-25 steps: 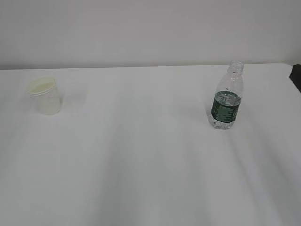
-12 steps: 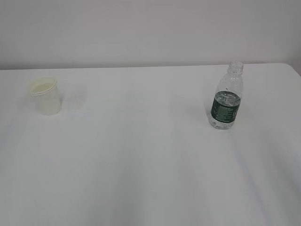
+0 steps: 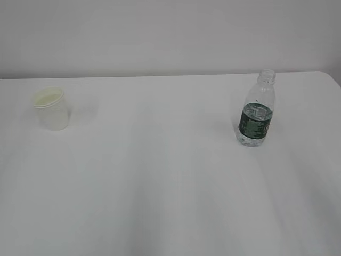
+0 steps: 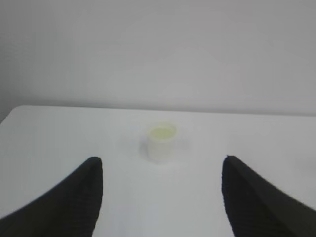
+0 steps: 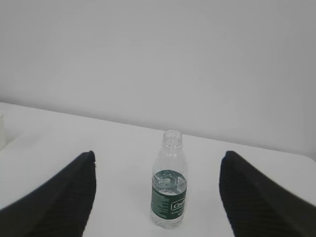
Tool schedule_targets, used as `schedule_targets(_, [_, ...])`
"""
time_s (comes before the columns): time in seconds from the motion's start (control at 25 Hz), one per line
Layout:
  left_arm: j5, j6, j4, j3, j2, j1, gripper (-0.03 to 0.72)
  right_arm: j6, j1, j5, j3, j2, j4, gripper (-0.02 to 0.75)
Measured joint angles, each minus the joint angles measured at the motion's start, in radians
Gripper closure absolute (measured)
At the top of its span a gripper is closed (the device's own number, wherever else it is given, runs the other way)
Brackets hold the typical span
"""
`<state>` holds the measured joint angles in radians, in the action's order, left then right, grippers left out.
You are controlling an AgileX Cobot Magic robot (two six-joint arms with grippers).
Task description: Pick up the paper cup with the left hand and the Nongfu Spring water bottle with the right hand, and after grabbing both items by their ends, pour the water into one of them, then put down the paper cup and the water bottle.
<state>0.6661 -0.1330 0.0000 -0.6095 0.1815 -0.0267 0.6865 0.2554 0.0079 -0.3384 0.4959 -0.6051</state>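
A plain white surface (image 3: pixel 160 186) is seen against a pale wall. The paper cup (image 3: pixel 51 108) is stood upright near the left edge of the surface, its open mouth facing up. Well apart from the cup, far to its right, the Nongfu Spring water bottle (image 3: pixel 256 116) is stood upright with no cap on its neck. A dark green label band is wrapped around the bottle's lower half, and the water (image 3: pixel 254 140) is seen through the clear plastic at the level of the label and below.

No arm is seen in the exterior view.

In the left wrist view, the claw of the left hand (image 4: pixel 160 197) is shown with its two black jaws spread wide and nothing held between them. The cup (image 4: pixel 161 142) is framed in the gap, beyond the jaw tips and untouched.

In the right wrist view, the claw of the right hand (image 5: pixel 157 197) is likewise spread wide and empty. The bottle (image 5: pixel 169 180) is seen centred between the jaws, clear of both, standing on the surface ahead of them.
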Motion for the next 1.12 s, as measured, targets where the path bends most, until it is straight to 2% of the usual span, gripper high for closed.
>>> schedule_targets(0.4, [0.189, 0.072, -0.034, 0.0, -0.068, 0.0, 0.167, 0.023, 0.0, 0.052, 0.0, -0.038, 0.004, 0.145])
schedule_targets(0.64, [0.244, 0.074, -0.045, -0.001, -0.179, 0.0, 0.173, 0.037, 0.0, 0.053, 0.0, -0.038, -0.032, 0.145])
schedule_targets(0.76, [0.27, 0.078, -0.063, -0.002, -0.179, 0.0, 0.174, 0.039, 0.0, 0.053, 0.0, -0.038, -0.082, 0.145])
schedule_targets(1.12, [0.295, 0.094, -0.079, -0.002, -0.179, 0.0, 0.174, 0.069, 0.0, 0.07, 0.0, -0.039, -0.095, 0.145])
